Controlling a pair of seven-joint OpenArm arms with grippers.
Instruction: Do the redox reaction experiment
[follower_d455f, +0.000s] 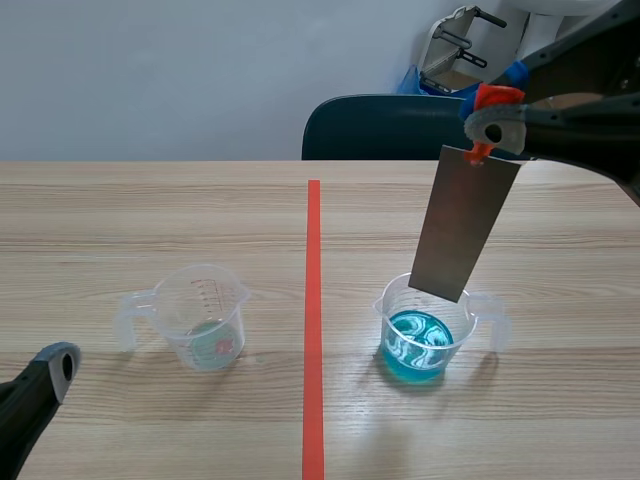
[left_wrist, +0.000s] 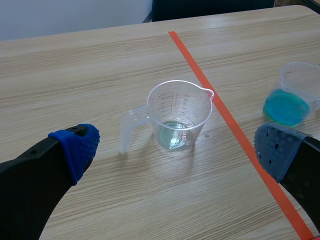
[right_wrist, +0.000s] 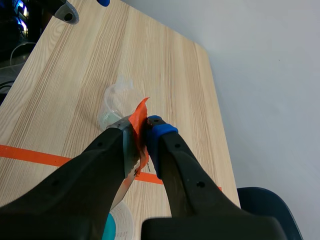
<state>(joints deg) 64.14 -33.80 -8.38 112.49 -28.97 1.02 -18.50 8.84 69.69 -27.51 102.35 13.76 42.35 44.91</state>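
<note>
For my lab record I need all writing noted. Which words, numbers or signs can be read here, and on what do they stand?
None can be read as text.
Clear cup: scale lines and figures on its wall, too small to read.
Cup of blue liquid: no marking legible.
Metal strip in the right gripper: no print seen.

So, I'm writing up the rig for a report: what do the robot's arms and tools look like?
The left arm and right arm are black. The left tool has two thick black fingers tipped with blue dotted pads. The right tool is the same build, with a blue pad on one finger.
</note>
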